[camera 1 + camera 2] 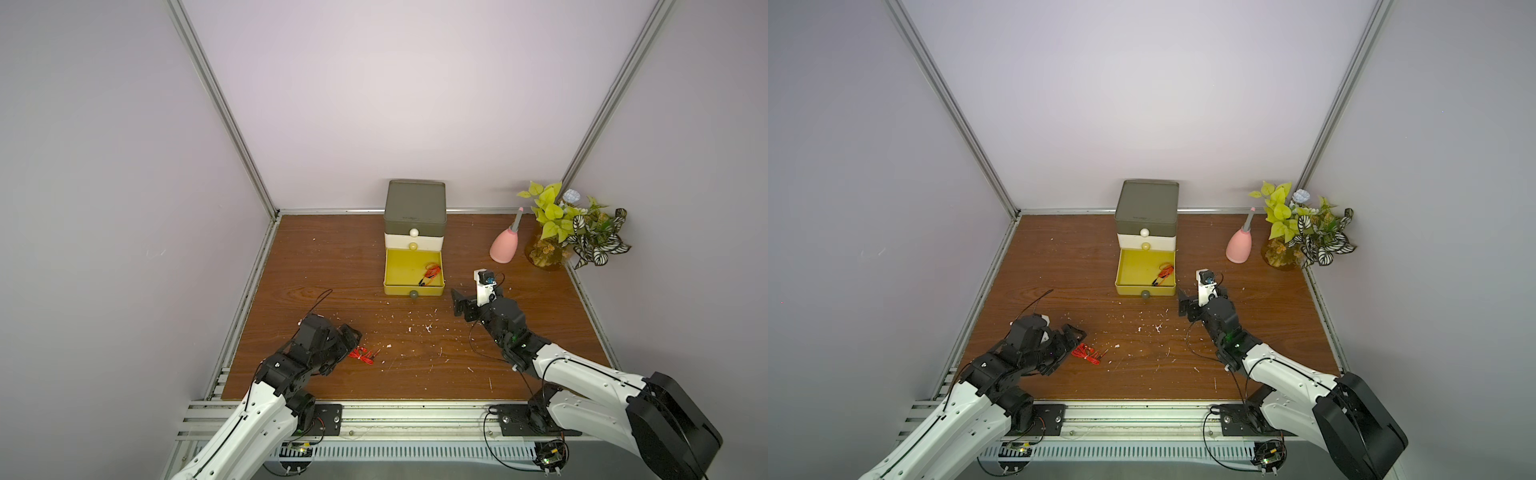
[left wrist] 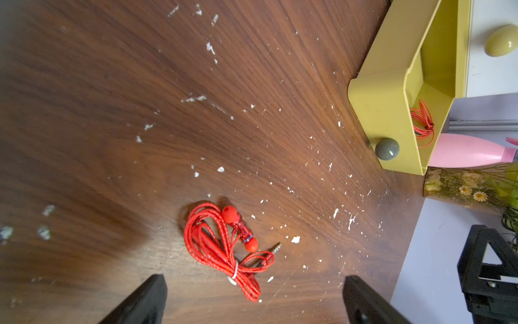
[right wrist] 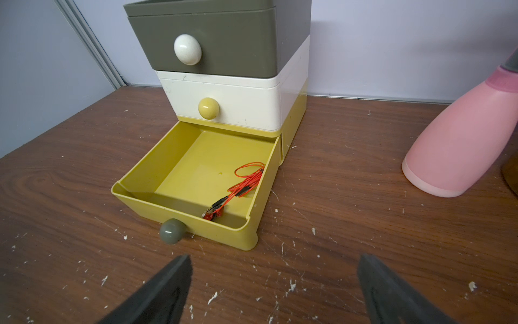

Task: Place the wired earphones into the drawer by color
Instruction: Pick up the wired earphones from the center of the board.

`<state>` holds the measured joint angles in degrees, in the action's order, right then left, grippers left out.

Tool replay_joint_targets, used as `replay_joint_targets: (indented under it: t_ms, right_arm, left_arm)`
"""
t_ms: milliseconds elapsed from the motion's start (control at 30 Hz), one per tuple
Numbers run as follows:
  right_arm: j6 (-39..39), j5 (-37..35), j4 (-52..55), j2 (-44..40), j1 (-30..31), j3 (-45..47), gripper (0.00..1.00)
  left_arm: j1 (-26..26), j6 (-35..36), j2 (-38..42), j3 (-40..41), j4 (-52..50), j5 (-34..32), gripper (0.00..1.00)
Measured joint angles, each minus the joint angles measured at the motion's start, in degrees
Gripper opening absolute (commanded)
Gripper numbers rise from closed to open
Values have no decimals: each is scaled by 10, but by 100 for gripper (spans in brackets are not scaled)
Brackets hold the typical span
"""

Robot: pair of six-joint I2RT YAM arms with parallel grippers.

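The table (image 1: pixel 332 257) is walled at the back and on both sides. Wide bare wood runs across its middle, strewn with white flecks (image 1: pixel 427 328). The only crowding is at the back right corner, where a pink bottle (image 1: pixel 503 247) and a plant (image 1: pixel 582 232) stand close together. The left arm reaches low over the near left of the table. The left gripper (image 2: pixel 253 282) is spread wide and holds nothing, and the red earphones (image 2: pixel 221 246) lie coiled on the wood just ahead of its tips. The right arm stretches forward, and the right gripper (image 3: pixel 274 258) is fully spread and empty, facing the box (image 1: pixel 415 208) at back centre. The olive and cream drawers are shut. The yellow drawer (image 3: pixel 224 232) is pulled out, with a second red set (image 3: pixel 246 182) along its right wall, toward the front.
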<state>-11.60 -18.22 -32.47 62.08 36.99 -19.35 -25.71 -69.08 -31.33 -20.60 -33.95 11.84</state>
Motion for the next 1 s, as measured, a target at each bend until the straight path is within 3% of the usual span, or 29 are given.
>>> replay_joint_targets:
  t_ms: [1000]
  right_arm:
    - [-1, 0, -8, 0, -3, 2, 99]
  left_arm:
    - [-2, 3, -75, 26, 58, 11, 76]
